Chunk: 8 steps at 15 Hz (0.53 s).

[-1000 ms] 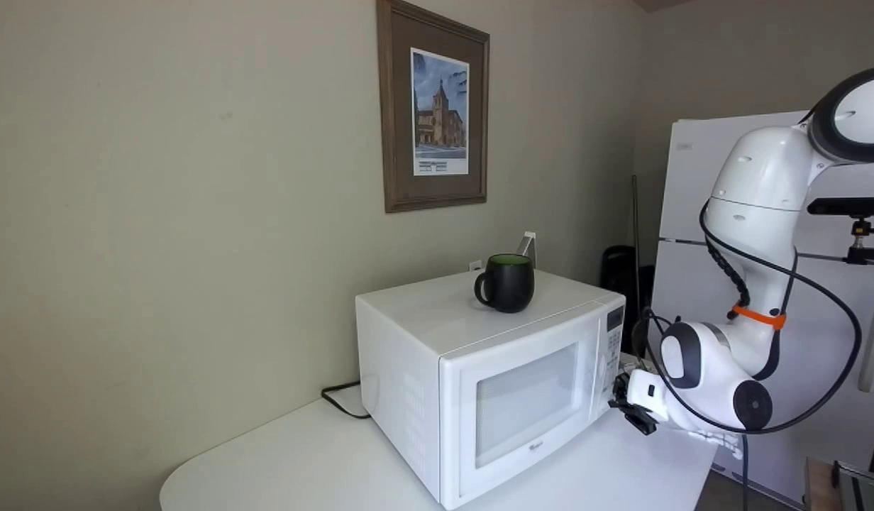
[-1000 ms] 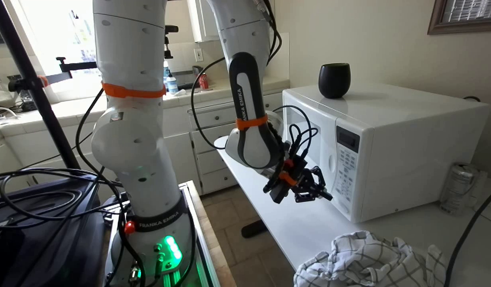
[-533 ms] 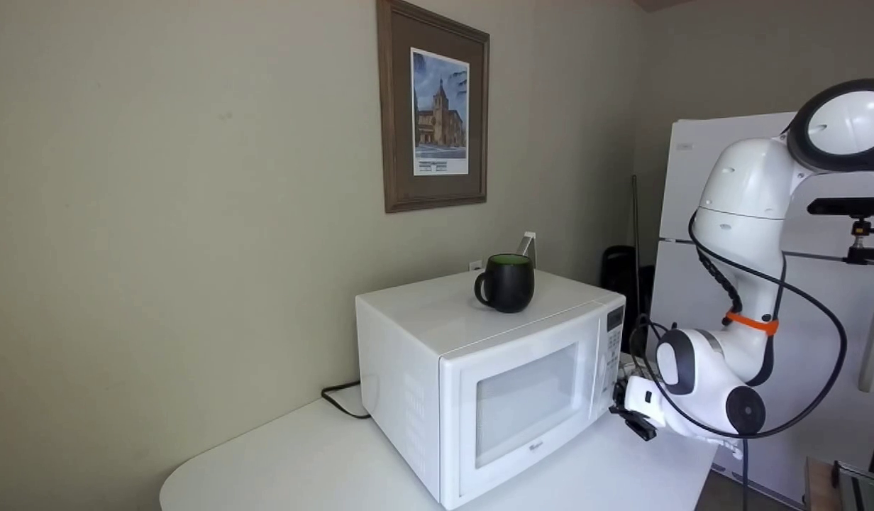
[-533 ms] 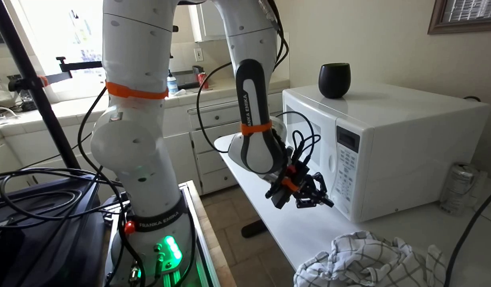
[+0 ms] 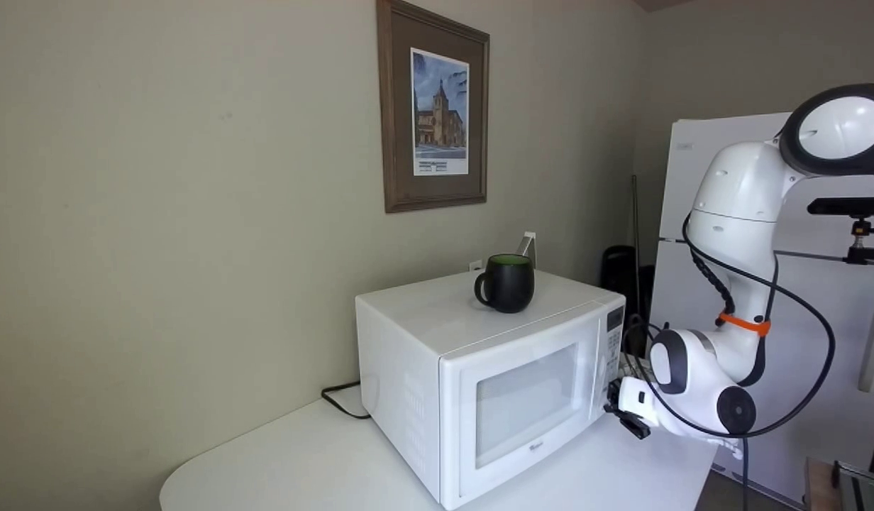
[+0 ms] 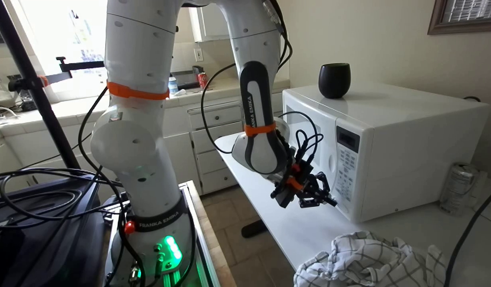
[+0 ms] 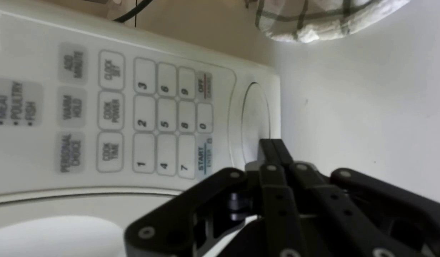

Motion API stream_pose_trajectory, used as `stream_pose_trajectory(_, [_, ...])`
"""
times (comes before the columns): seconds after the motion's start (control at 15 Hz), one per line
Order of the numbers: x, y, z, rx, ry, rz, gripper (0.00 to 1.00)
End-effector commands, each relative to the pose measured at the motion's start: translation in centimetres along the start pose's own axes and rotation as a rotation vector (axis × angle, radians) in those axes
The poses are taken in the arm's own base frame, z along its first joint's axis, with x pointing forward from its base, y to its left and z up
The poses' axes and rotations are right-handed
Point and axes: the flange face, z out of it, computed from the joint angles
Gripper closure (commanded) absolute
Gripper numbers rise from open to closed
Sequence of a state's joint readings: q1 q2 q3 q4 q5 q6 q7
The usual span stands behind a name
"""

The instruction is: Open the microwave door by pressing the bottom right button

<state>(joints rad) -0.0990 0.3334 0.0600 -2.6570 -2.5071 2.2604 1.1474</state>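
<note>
The white microwave stands on the table and also shows in an exterior view. Its door is closed flush with the front. In the wrist view the keypad lies sideways, and the oval button sits at the panel's bottom end. My gripper is shut, its two black fingertips pressed together with nothing between them. The tips overlap the button's lower part in the wrist view; whether they touch it I cannot tell. In both exterior views the gripper is at the control panel's lower end.
A black mug stands on top of the microwave. A checked cloth lies on the table in front of it. A can stands beside the microwave. A tall white refrigerator is behind the arm.
The arm has come down and forward, and the shut gripper has moved slightly closer to the lower end of the control panel. The microwave and its door have not moved.
</note>
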Motion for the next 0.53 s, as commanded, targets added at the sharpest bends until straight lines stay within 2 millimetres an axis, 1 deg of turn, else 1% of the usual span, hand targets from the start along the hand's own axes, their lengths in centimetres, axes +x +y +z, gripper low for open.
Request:
stream_pose_trajectory(0.0, [0.68,-0.06,0.43,-0.044,-0.007,-0.061,1.00])
stream_pose_trajectory(0.47, [0.50,-0.33,0.35,-0.131,-0.041,-0.125,1.00])
